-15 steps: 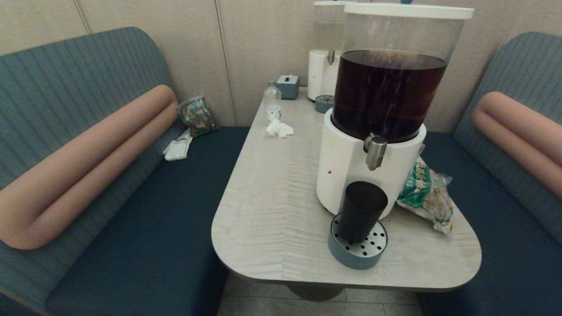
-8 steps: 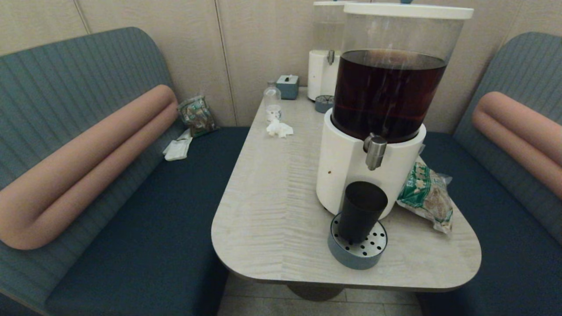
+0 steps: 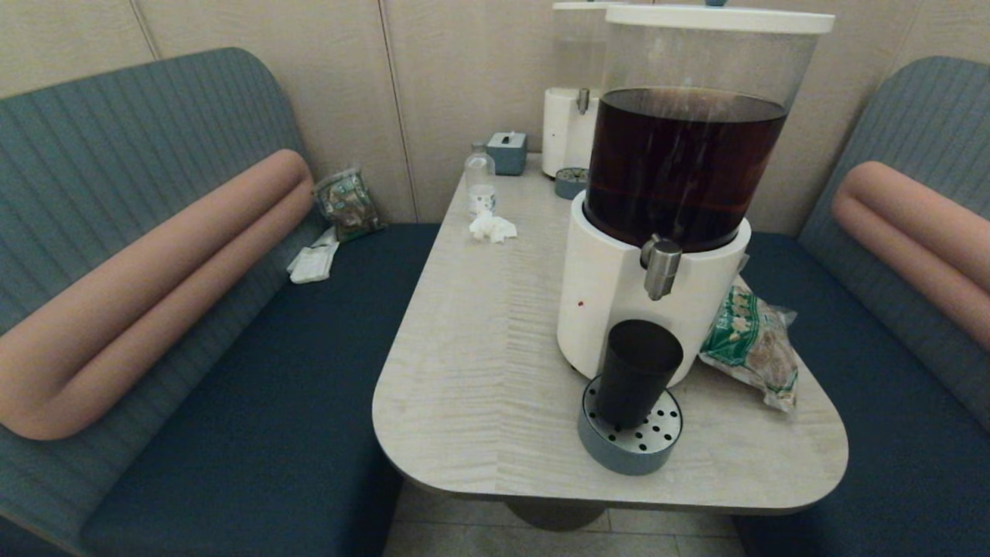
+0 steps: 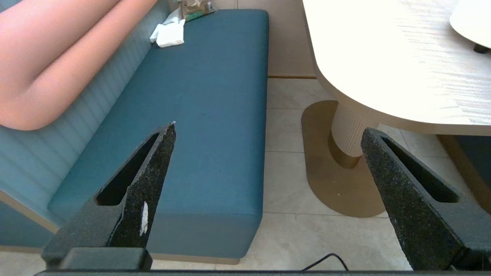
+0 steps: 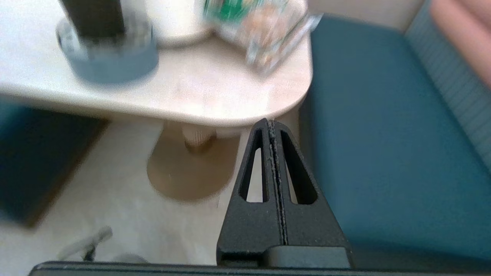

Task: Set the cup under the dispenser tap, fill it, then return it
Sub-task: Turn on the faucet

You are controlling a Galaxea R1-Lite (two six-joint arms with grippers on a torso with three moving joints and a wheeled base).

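Note:
The dark tumbler cup (image 3: 636, 373) stands upright on the round grey-blue drip tray (image 3: 630, 449), right below the steel dispenser tap (image 3: 661, 267) of the big dispenser with white base (image 3: 611, 298) and brown drink. Neither arm shows in the head view. My left gripper (image 4: 267, 128) hangs open and empty, over the floor between the left bench and the table pedestal. My right gripper (image 5: 270, 123) is shut on nothing, low by the table's near right corner; its view shows the cup (image 5: 94, 17) and drip tray (image 5: 111, 61) blurred.
A green snack bag (image 3: 750, 344) lies right of the dispenser. Farther back on the table (image 3: 479, 348) are a crumpled tissue (image 3: 492, 227), a small clear bottle (image 3: 479, 182), a tissue box (image 3: 507, 152) and a second dispenser (image 3: 568, 116). Blue benches (image 3: 255, 371) flank both sides.

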